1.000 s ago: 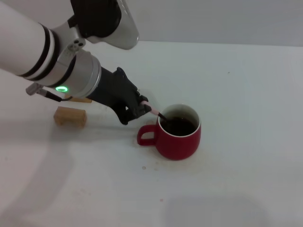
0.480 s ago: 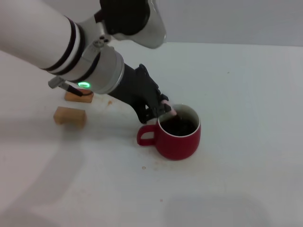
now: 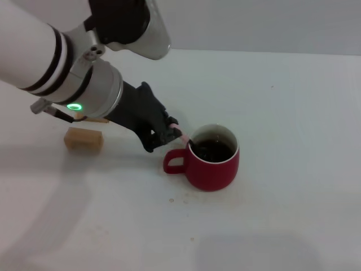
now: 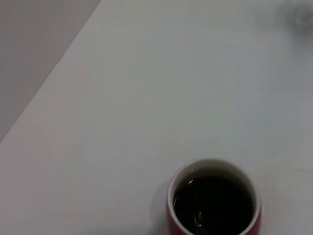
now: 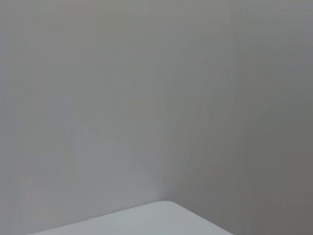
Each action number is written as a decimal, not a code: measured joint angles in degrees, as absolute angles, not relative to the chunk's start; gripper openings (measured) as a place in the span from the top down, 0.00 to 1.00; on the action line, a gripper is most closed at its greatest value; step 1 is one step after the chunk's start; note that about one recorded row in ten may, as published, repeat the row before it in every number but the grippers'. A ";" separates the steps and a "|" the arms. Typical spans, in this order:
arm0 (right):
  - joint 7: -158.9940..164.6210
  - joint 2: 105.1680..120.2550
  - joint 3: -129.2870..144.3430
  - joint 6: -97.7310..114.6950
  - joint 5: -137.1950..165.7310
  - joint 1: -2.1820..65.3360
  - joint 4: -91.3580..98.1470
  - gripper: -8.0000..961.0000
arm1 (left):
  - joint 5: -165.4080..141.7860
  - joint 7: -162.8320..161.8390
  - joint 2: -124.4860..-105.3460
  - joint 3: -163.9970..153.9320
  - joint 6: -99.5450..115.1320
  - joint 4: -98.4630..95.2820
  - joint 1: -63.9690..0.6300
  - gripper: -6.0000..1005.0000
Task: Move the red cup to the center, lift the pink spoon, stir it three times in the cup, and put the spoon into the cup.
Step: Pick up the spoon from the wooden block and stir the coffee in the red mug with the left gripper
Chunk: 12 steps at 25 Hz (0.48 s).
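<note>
White tabletop [image 3: 293, 113], faintly stained, fills my view. Nearest me the red cup [image 3: 211, 158] stands upright around the middle, handle toward my left side, dark liquid inside. Just beyond its handle, my left gripper [image 3: 172, 132] has its fingers clamped on the pink spoon [image 3: 185, 136], which slants over the rim with its bowl end in the liquid. I judge stirring is in hand; next I circle gently, then release. Farther left sits a wooden block [image 3: 83, 139]. My right gripper is out of sight.
</note>
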<state>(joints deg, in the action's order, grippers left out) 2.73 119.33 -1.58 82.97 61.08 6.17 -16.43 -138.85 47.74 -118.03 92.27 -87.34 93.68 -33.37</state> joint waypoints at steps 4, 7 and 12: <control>2.73 119.32 -1.58 82.86 61.08 6.40 -16.43 0.99 | -138.73 46.86 -118.22 92.62 -86.53 88.96 -35.63 0.77; 2.73 119.30 -1.58 82.81 61.08 6.47 -16.43 0.99 | -138.59 46.79 -118.40 92.10 -84.74 86.23 -37.21 0.76; 2.73 119.27 -1.58 82.79 61.08 6.24 -16.46 0.99 | -138.42 46.93 -118.47 90.48 -81.78 86.85 -37.11 0.75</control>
<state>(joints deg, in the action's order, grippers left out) 2.73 119.27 -1.58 82.79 61.08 6.24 -16.46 -138.42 46.93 -118.47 90.48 -81.78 86.85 -37.11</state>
